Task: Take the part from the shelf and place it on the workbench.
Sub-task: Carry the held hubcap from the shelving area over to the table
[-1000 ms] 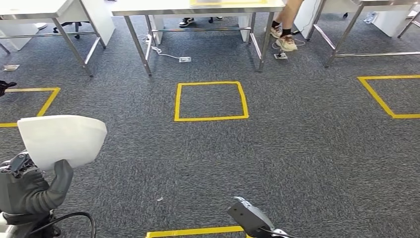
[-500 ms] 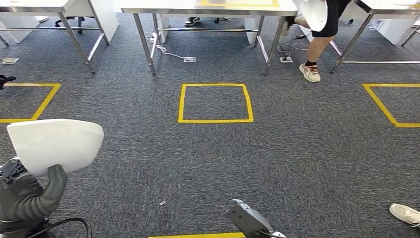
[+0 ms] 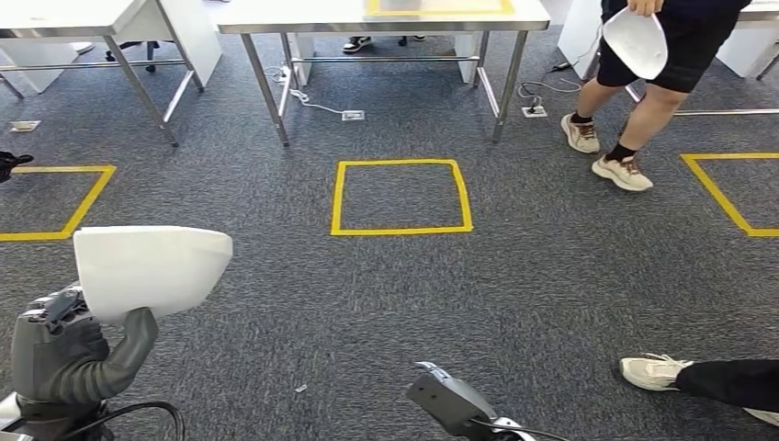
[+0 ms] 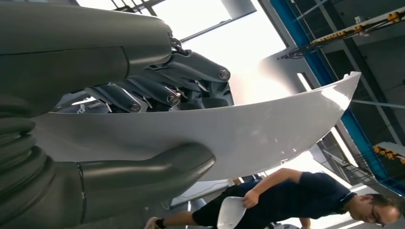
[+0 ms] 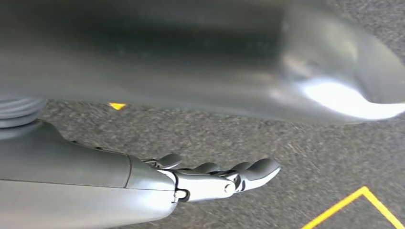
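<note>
Part (image 3: 152,269), a white curved shell, is held by the left hand (image 3: 69,354) with its long axis crosswise, the steel worktop (image 3: 381,16) well ahead beyond the yellow floor square (image 3: 401,197); right hand (image 5: 215,179) hangs empty, fingers extended.

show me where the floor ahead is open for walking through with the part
Open: the carpet around the middle yellow square, between it and the white part in the left hand. Crowded: the right side, where a person carrying another white part walks by the table, and a second person's foot is at lower right.
</note>
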Robot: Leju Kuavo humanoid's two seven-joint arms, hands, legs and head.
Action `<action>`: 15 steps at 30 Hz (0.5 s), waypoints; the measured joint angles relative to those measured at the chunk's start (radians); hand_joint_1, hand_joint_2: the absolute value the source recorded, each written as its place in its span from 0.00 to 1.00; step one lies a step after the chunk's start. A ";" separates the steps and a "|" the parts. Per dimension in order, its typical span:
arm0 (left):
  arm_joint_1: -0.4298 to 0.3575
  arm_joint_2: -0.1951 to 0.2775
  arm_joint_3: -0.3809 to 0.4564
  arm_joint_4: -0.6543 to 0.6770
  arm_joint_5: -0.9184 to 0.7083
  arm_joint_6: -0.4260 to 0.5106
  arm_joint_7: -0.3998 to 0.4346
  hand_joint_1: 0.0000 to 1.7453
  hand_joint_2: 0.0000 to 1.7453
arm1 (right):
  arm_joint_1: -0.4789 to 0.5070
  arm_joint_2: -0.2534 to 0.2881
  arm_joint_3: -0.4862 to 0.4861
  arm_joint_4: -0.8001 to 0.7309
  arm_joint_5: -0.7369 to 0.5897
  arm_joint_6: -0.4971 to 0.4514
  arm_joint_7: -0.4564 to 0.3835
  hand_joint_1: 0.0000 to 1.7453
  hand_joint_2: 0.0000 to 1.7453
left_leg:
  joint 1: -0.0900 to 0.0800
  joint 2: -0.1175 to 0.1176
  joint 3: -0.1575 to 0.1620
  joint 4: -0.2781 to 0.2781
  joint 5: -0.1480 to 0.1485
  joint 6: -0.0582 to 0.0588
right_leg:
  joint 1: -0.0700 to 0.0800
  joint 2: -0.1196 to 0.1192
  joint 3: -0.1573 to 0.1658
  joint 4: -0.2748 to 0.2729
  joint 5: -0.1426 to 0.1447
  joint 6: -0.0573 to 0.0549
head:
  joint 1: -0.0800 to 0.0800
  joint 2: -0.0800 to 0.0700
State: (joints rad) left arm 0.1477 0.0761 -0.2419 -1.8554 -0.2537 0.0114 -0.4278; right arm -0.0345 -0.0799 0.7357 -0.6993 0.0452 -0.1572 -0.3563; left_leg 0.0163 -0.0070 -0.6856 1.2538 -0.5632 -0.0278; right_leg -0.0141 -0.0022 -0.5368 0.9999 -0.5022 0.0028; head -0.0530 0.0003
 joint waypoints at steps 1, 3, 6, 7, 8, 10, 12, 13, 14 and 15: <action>-0.005 0.000 -0.002 0.004 0.001 -0.005 -0.001 1.00 1.00 | 0.000 0.001 0.001 0.000 0.000 0.000 -0.002 0.00 0.00 | 0.002 0.002 0.024 -0.068 0.048 -0.001 | -0.002 0.001 0.009 0.002 -0.008 0.004 | 0.000 0.000; -0.013 0.001 -0.007 0.012 0.001 -0.009 -0.003 1.00 1.00 | -0.003 0.002 0.002 0.002 0.000 0.000 -0.005 0.00 0.00 | 0.002 0.006 0.069 -0.181 0.101 0.004 | 0.000 0.003 0.019 0.008 -0.024 0.017 | -0.001 0.000; -0.019 0.003 -0.013 0.019 0.002 -0.010 -0.003 1.00 1.00 | -0.006 0.002 0.005 0.006 0.000 0.000 -0.006 0.00 0.00 | -0.002 0.004 0.078 -0.211 0.094 0.028 | 0.003 0.003 0.019 0.006 -0.030 0.035 | 0.003 0.000; -0.021 0.003 -0.016 0.020 0.002 -0.011 -0.003 1.00 1.00 | -0.007 0.002 0.006 0.007 0.000 0.000 -0.006 0.00 0.00 | -0.002 0.003 0.080 -0.213 0.093 0.036 | 0.002 0.003 0.021 0.006 -0.032 0.041 | 0.004 0.000; -0.024 0.004 -0.018 0.021 0.002 -0.014 -0.004 1.00 1.00 | -0.009 0.002 0.007 0.008 -0.001 -0.001 -0.006 0.00 0.00 | -0.002 0.003 0.083 -0.215 0.091 0.043 | 0.000 0.002 0.017 0.019 -0.040 0.046 | 0.005 0.000; -0.034 0.004 -0.025 0.025 0.002 -0.019 -0.006 1.00 1.00 | -0.012 0.002 0.007 0.008 -0.005 -0.005 -0.007 0.00 0.00 | 0.000 0.004 0.091 -0.219 0.086 0.056 | -0.001 0.002 -0.025 0.104 -0.077 0.052 | 0.005 0.000; -0.042 0.004 -0.034 0.035 0.005 -0.025 -0.008 1.00 1.00 | -0.011 0.002 0.007 0.008 -0.011 -0.012 -0.007 0.00 0.00 | -0.003 0.004 0.096 -0.219 0.079 0.063 | -0.001 0.002 -0.110 0.243 -0.124 0.053 | 0.006 0.000; -0.045 0.004 -0.039 0.041 0.006 -0.027 -0.009 1.00 1.00 | -0.008 0.002 0.007 0.008 -0.013 -0.016 -0.007 0.00 0.00 | -0.004 0.003 0.099 -0.219 0.076 0.065 | 0.000 0.003 -0.146 0.292 -0.130 0.053 | 0.006 0.000; -0.048 0.005 -0.043 0.046 0.008 -0.028 -0.009 1.00 1.00 | -0.005 0.002 0.007 0.008 -0.016 -0.019 -0.006 0.00 0.00 | -0.006 0.001 0.104 -0.219 0.072 0.066 | 0.000 0.003 -0.166 0.305 -0.117 0.051 | 0.006 0.000; -0.051 0.005 -0.047 0.051 0.010 -0.028 -0.010 1.00 1.00 | -0.003 0.002 0.007 0.008 -0.018 -0.021 -0.006 0.00 0.00 | -0.007 -0.001 0.110 -0.219 0.067 0.065 | 0.001 0.003 -0.163 0.276 -0.082 0.048 | 0.006 0.000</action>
State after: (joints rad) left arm 0.0968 0.0808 -0.2889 -1.8040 -0.2436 -0.0167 -0.4376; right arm -0.0376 -0.0781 0.7431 -0.6909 0.0274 -0.1781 -0.3628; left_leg 0.0096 -0.0077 -0.5753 1.0348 -0.4958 0.0368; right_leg -0.0133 0.0004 -0.7000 1.2760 -0.5846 0.0509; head -0.0474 0.0001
